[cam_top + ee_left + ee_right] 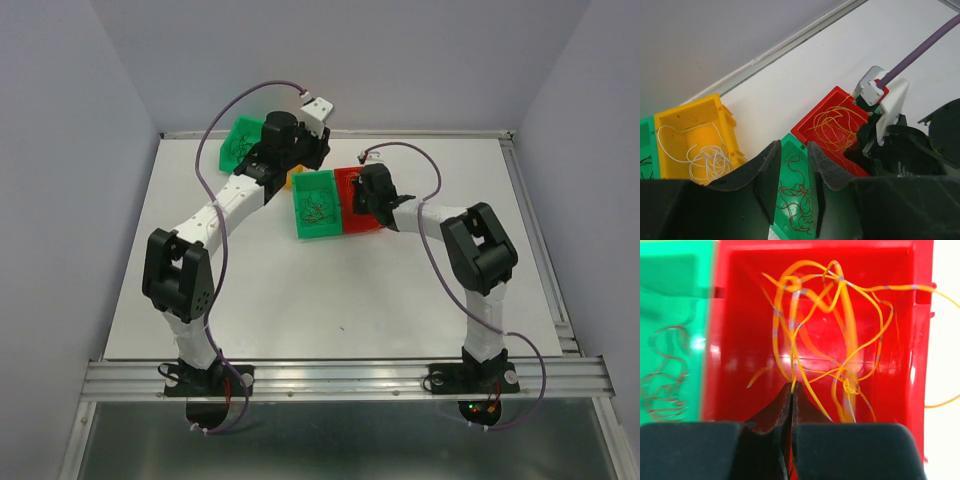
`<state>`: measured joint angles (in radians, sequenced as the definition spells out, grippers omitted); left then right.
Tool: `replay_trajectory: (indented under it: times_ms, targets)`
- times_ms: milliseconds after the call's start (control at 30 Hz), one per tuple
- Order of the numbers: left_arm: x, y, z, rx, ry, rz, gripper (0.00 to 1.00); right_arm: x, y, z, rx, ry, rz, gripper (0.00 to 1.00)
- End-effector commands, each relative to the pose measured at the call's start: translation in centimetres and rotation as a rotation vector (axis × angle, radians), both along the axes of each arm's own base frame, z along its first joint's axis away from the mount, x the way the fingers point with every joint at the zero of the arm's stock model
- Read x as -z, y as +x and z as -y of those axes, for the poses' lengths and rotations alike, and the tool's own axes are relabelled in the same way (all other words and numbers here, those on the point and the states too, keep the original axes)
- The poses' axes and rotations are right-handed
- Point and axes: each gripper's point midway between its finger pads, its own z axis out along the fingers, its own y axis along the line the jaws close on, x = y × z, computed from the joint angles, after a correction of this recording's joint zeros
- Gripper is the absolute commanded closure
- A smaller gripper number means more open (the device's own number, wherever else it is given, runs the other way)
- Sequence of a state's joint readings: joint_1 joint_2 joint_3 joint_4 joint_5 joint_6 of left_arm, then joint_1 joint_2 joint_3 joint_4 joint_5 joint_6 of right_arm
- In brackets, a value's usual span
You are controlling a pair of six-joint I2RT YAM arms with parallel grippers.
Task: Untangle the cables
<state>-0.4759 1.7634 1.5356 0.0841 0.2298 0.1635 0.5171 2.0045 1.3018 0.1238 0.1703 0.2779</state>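
Right wrist alone shows right fingers (774,414) clenched, seemingly pinching yellow cables (850,335); left fingers (762,172) apart.

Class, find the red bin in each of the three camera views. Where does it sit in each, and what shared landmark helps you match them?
Top external: the red bin lies just right of centre, partly hidden by the right arm.
Left wrist: just right of centre.
Right wrist: fills most of the frame.
Shared landmark: the green bin alongside it.
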Motion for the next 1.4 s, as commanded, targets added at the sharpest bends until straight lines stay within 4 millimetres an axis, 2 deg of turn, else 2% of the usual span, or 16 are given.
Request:
replay_trajectory:
  times_ms: [0,167,400,767,800,833,900,933,1000,1033,1100,1133,1167,1200,1333,1367]
  targets:
    - [-0.9,0.2,0.4,0.014,-0.013,0.025,0.61,-0.1,1.3,-1.3,-0.046,0.024,-0.007,1.00]
    - [-0.8,0.3,0.3,0.013,-0.006,0.028,0.61,-1.0,1.3,-1.6,-0.061,0.037,0.004,0.98]
    - [-1.3,0.3,-0.1,-0.002,0.003,0.044,0.61,-6.1,-0.1,-1.4,-0.077,0.086,0.052,0.64]
    - [-2.4,-0.2,-1.8,-0.052,0.058,0.042,0.54,-8.8,-3.0,-0.3,-0.057,0.054,0.032,0.35]
    - [-2.4,-0.4,-2.3,-0.058,0.063,0.045,0.51,-10.5,-3.5,-0.1,-0.069,0.069,0.059,0.33]
    - [-3.6,-1.0,-3.2,-0.072,0.050,0.067,0.49,-10.9,-4.2,-0.3,-0.099,0.083,0.060,0.29]
    - [-2.5,-2.0,-4.7,-0.077,0.040,0.059,0.43,-11.2,-5.9,0.0,-0.145,0.073,0.075,0.25]
    - [-4.4,-3.1,-5.9,-0.086,0.016,0.099,0.35,-13.6,-6.8,0.1,-0.170,0.095,0.126,0.24]
    - [-2.6,-3.9,-9.0,-0.140,0.015,0.093,0.17,-12.8,-8.6,1.2,-0.170,0.086,0.136,0.23]
    - [-2.2,-5.3,-11.3,-0.182,0.012,0.102,0.01,-15.4,-9.5,2.3,-0.149,0.106,0.206,0.20]
    - [-2.7,-6.6,-13.9,-0.247,-0.003,0.157,0.01,-16.3,-10.8,3.5,-0.126,0.144,0.272,0.17]
    - [-4.8,-8.5,-15.3,-0.273,-0.029,0.227,0.01,-13.7,-12.2,4.6,-0.111,0.127,0.244,0.15]
    - [-4.6,-9.4,-16.2,-0.291,-0.030,0.247,0.01,-15.5,-13.4,5.5,-0.097,0.162,0.302,0.14]
    - [-2.2,-10.5,-17.5,-0.322,-0.017,0.232,0.01,-15.4,-14.1,5.8,-0.095,0.178,0.316,0.14]
    - [-1.5,-15.6,-20.0,-0.371,-0.024,0.319,0.01,-13.9,-16.7,8.4,-0.017,0.227,0.348,0.14]
    - [0.8,-16.3,-20.7,-0.399,-0.004,0.300,0.01,-12.6,-17.7,9.3,0.012,0.242,0.338,0.14]
